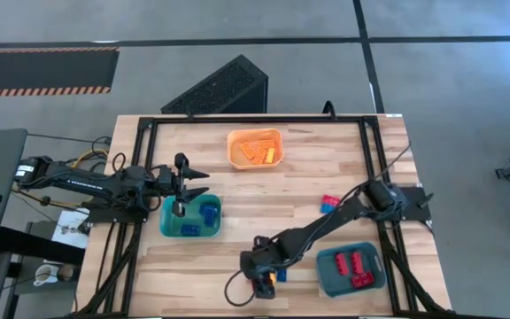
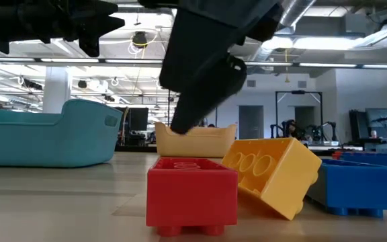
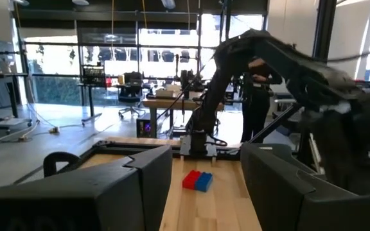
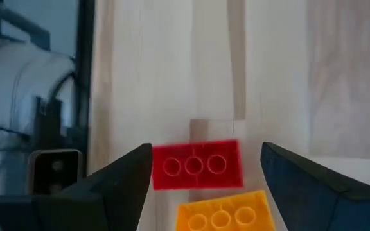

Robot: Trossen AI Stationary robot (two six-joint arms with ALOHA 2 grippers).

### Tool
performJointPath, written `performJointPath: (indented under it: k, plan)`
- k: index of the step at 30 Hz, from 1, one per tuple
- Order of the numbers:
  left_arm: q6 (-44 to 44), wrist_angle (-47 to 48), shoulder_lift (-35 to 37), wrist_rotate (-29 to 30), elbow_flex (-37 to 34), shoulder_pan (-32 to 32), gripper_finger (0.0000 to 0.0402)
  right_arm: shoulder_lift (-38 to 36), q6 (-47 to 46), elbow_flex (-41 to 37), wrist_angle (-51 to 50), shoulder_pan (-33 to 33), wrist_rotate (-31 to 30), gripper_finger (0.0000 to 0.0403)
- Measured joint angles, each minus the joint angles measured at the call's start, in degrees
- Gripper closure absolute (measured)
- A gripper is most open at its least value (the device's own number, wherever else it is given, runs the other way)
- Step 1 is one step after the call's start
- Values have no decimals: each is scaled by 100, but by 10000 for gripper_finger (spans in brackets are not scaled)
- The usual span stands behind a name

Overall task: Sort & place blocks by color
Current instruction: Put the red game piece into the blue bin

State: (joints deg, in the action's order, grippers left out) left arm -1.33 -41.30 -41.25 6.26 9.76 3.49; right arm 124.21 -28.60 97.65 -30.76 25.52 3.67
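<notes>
On the wooden table [image 1: 299, 190] we are seeing bins already holding sorted blocks while the right gripper [image 4: 201, 173], fingers apart, is straddling a loose red block [image 4: 196, 165] beside a yellow block [image 4: 223, 217], and the left gripper [image 1: 193, 183], also open, is hovering over the blue bin [image 1: 171, 226].

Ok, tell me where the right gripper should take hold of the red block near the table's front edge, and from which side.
Come straight down from above. The red block lies flat, studs down, between the open fingers of the right gripper. Probably best to pinch its two short ends, which look free. The tilted yellow block crowds one long side, so gripping across the long sides would likely hit it.
</notes>
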Motion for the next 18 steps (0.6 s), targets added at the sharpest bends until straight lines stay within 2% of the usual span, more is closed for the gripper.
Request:
performJointPath:
  k: [6,9,18]
  plan:
    - [44,-13,0,4,0,0,228,187,-5,4,56,-88,892,92]
    - [64,-21,0,6,0,0,228,169,-300,11,129,-187,1164,92]
    - [105,-22,0,17,0,1,228,91,-741,8,677,-397,1113,92]
